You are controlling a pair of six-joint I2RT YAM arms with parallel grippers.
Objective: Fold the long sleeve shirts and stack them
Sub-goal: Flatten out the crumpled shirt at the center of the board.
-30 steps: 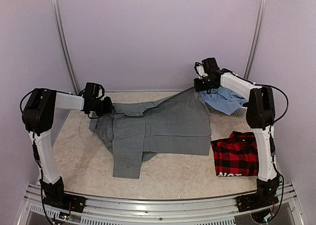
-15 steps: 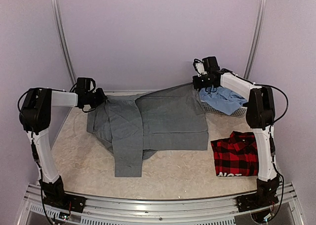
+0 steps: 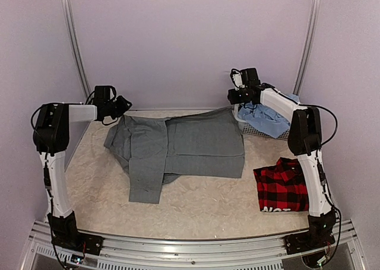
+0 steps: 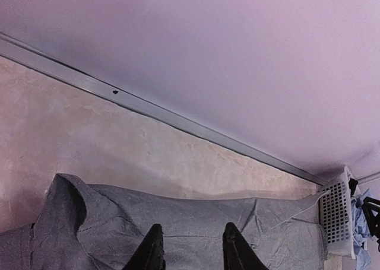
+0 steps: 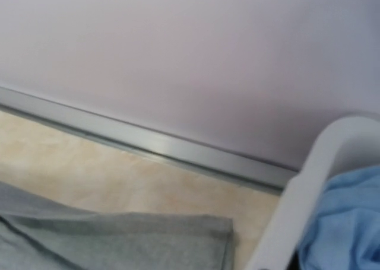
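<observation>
Grey shirt lies flat across the far-centre of the bench, long axis running left-right, parallel w/ the back wall. One loose panel or sleeve at its left end points toward the near edge; collar end hard to tell. Left jaws hover over the shirt's far-left corner, slightly apart, nothing between them. Right jaws hover by the far-right corner, next to the white basket; can't tell if parted, own cam doesn't show them. Plaid shirt sits folded at near right, apart from the grey. Looks mid-fold, approx halfway thru task. To do it well: pinch matching corners, lift both together, keep the edge taut, tuck the stray piece in first so the stack ends square
</observation>
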